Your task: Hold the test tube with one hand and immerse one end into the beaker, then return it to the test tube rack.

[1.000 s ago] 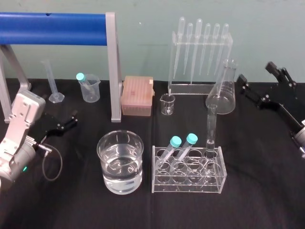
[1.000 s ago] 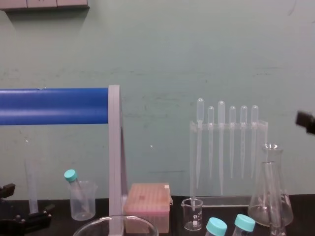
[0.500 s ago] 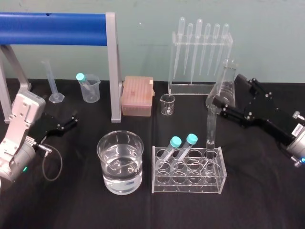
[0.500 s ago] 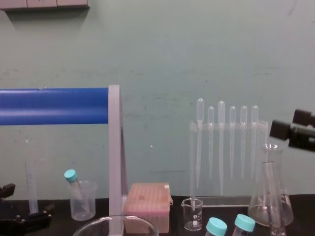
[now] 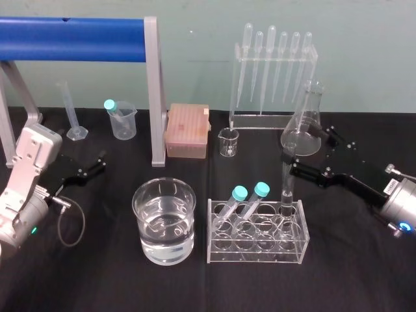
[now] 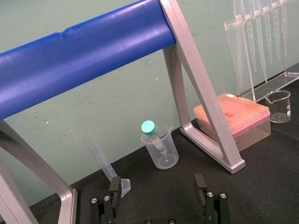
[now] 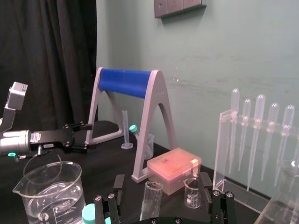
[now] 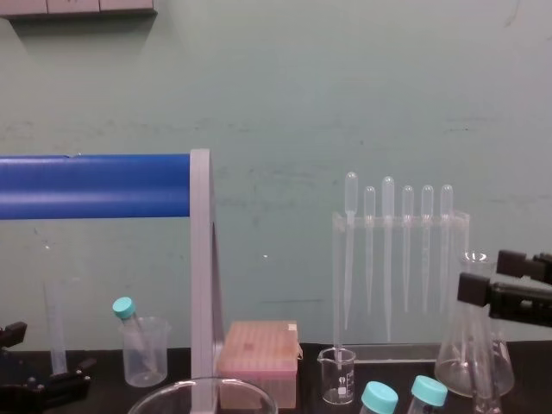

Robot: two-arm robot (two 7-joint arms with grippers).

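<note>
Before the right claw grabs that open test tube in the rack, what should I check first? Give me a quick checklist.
1. Right claw open: ok.
2. Test tube lined up between its jaws, right wrist view: ok.
3. Test tube upright in rack: ok.
4. Claw apart from flask: cannot tell.
5. Beaker holds liquid: ok.
6. Left claw parked at far left: ok.

Head looks down, chest low and level (both share pipette stand).
</note>
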